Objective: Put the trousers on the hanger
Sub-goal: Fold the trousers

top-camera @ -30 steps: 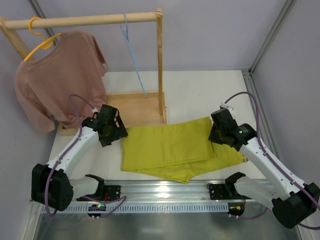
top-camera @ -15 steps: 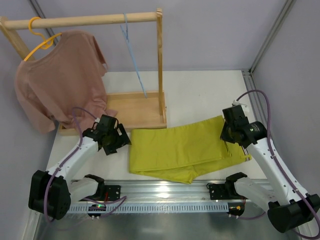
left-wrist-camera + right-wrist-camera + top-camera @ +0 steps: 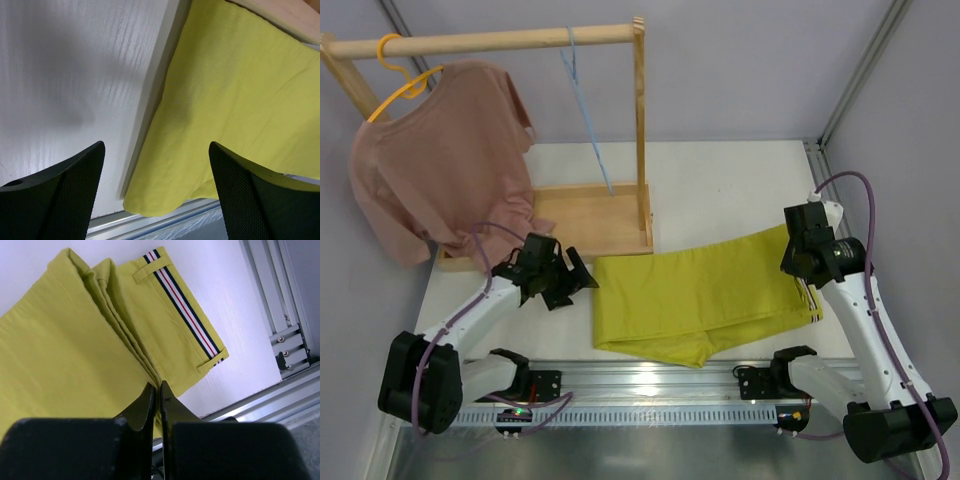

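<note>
White table [image 3: 720,190] — folded trousers [image 3: 690,300] lie flat; the left gripper [image 3: 582,284] is spread at their edge, holding nothing — the right gripper [image 3: 157,385], pressed together, pinches their fold.

Your left tool [image 3: 156,147] stands wide apart at the frame's bottom. The trousers [image 3: 240,100] fill the right, white tabletop [image 3: 65,65] the left.

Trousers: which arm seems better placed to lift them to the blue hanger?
Probably right: the right gripper is shut on a fold of the trousers by the waistband. The left gripper stands open at their other end, holding nothing.
</note>
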{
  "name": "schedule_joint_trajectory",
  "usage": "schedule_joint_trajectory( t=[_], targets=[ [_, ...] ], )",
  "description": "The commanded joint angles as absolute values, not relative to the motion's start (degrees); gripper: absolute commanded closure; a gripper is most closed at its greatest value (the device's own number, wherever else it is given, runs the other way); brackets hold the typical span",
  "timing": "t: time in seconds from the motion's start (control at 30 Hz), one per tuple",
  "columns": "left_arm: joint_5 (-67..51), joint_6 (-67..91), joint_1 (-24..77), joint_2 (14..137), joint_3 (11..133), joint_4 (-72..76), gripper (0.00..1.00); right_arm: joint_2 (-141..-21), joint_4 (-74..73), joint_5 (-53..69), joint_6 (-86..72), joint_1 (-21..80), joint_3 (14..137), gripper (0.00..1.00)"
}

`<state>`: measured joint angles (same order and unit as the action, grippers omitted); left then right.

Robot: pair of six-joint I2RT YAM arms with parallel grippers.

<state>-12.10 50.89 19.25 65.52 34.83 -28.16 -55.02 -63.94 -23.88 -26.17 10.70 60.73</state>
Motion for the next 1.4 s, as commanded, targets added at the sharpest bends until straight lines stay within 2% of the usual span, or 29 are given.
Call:
schedule_joint_trajectory(
  t=[0.0, 0.27, 0.43, 0.53, 0.57, 0.6, 0.7, 0.87, 1.17, 1.23, 1.27, 1.37],
  targets=[
    [-14.6, 52.9, 20.1, 65.6, 33.1, -22.7, 0.16, -55.3, -61.0, -28.3, -22.8, 8.7, 62.2, 0.96],
    [-15.7, 55.1, 24.0, 70.7, 31.5, -16.1, 0.18, -56.3, -58.4, -26.7, -22.0, 7.2, 60.0, 0.96],
    [-14.5, 56.5, 25.9, 72.9, 31.7, -14.3, 0.24, -56.5, -59.8, -29.0, -22.3, 6.0, 60.3, 0.96],
    [-12.4, 57.4, 26.0, 73.7, 32.8, -16.4, 0.61, -56.3, -59.1, -27.8, -22.2, 5.8, 60.2, 0.96],
    [-10.6, 57.6, 26.0, 73.9, 33.6, -18.5, 0.72, -56.3, -58.9, -26.9, -22.1, 5.8, 60.1, 0.96],
    [-8.6, 57.6, 26.0, 74.2, 34.5, -24.6, 0.88, -56.4, -58.7, -26.2, -22.2, 5.7, 60.1, 0.96],
    [2.3, 56.8, 25.8, 74.3, 39.3, -36.1, 0.99, -55.6, -56.4, -19.9, -22.5, 5.8, 58.5, 0.96],
    [12.9, 55.6, 24.2, 70.8, 42.4, -44.4, 1.00, -55.8, -52.7, -12.7, -25.2, 5.8, 53.5, 0.96],
    [13.8, 55.6, 21.4, 68.2, 39.8, -46.2, 0.99, -55.7, -53.2, -12.1, -26.2, 5.8, 51.2, 0.97],
    [12.7, 55.9, 21.4, 68.6, 39.3, -45.7, 0.89, -55.9, -53.3, -13.2, -26.3, 5.8, 50.7, 0.96],
    [12.1, 55.9, 21.4, 68.6, 39.4, -45.4, 0.70, -56.2, -53.3, -13.8, -26.4, 5.7, 50.6, 0.96],
    [12.0, 55.4, 21.4, 67.7, 40.3, -45.4, 0.38, -56.9, -54.8, -14.6, -27.5, 5.7, 50.7, 0.96]
  ],
)
